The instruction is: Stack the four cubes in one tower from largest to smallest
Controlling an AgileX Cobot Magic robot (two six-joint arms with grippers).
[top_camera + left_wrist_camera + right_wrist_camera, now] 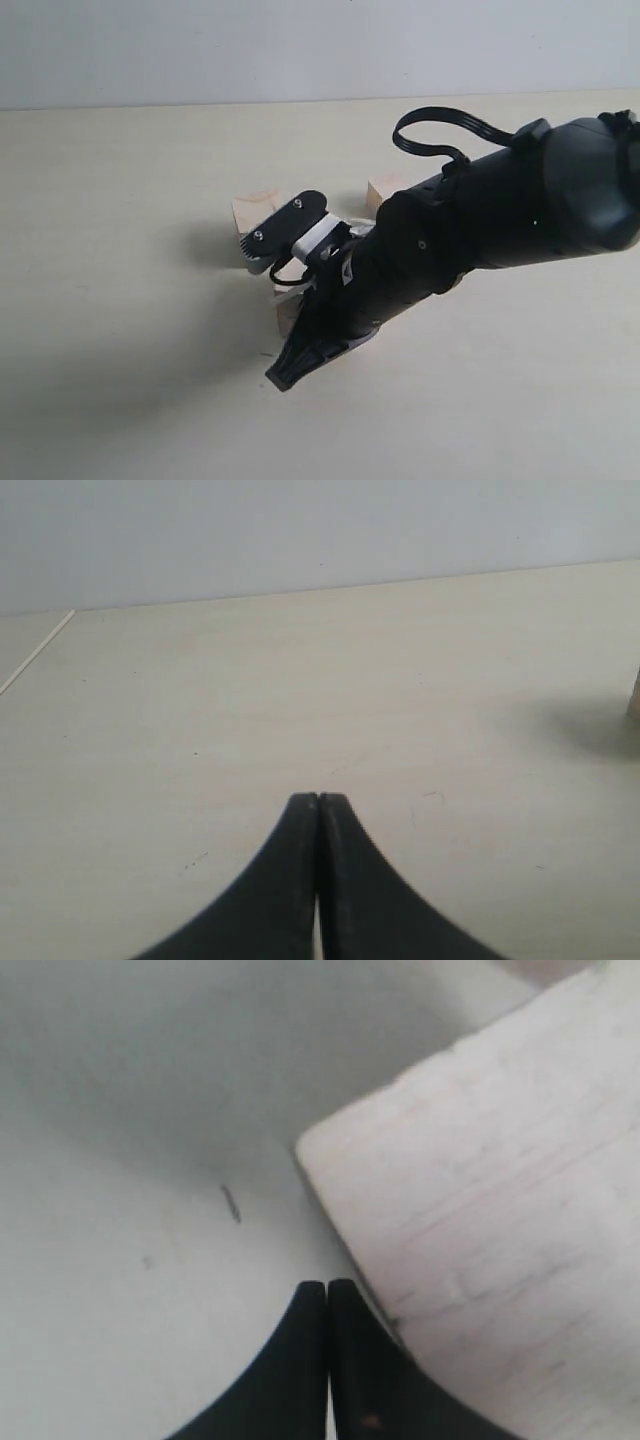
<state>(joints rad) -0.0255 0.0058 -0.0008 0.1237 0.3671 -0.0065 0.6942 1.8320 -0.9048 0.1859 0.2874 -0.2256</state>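
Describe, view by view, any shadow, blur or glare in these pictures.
Exterior view: the right arm throws a soft shadow on the table. Left wrist view: faint shadow patch at one edge. Right wrist view: the close cube looks washed-out and soft.

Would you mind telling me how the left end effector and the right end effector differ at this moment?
The left end effector points over bare table; the right end effector has its tips close beside a pale wooden cube. The right end effector shows in the exterior view; the left end effector does not. Both are black, shut and hold nothing.
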